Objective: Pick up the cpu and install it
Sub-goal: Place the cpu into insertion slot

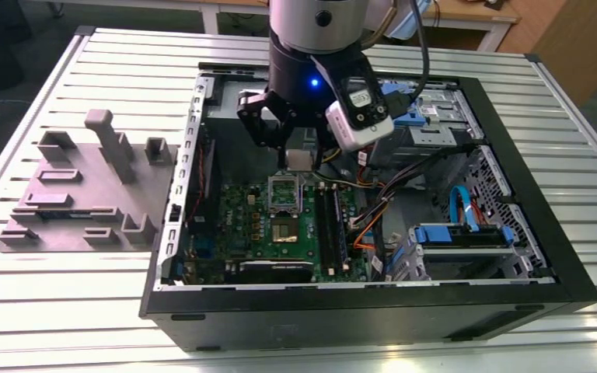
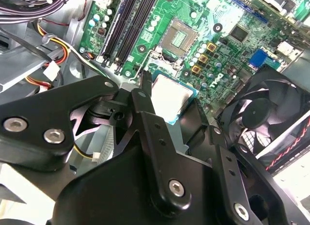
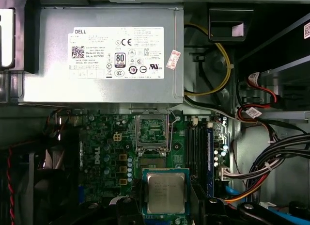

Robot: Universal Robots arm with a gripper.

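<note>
Here the gripper (image 1: 298, 158) is closed on the cpu (image 3: 165, 193) and holds it flat above the board (image 3: 104, 157), inside the open case (image 1: 382, 318). The empty socket (image 3: 152, 133) is not exactly under the cpu. In the first wrist view it lies between the cpu and the grey box (image 3: 48, 65), near the cpu, and their edges look parallel.

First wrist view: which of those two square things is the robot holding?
The silver-topped cpu, clamped in the black gripper; the other square is the empty socket on the green motherboard.
</note>
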